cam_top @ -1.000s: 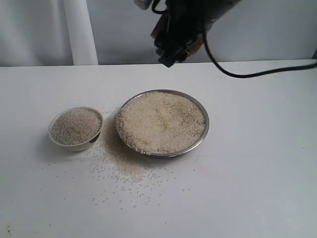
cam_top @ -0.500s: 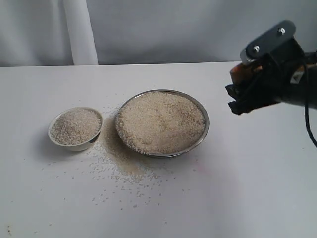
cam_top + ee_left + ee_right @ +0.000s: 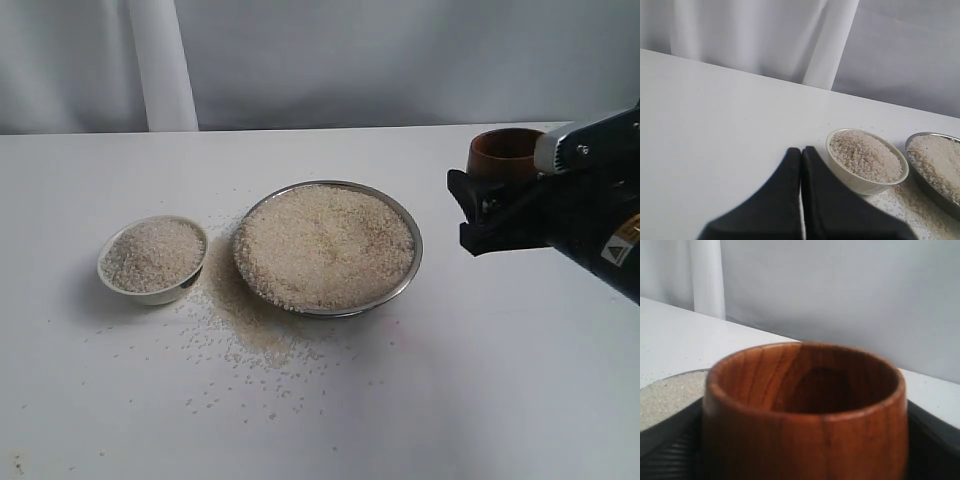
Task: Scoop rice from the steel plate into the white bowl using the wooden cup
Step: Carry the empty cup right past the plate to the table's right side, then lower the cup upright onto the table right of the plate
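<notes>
Cup (image 3: 805, 412) upright, mouth up, seemingly empty

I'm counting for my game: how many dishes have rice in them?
2: the white bowl on the left, and the steel plate right beside it in the middle. The wooden cup on the right looks empty.
</notes>
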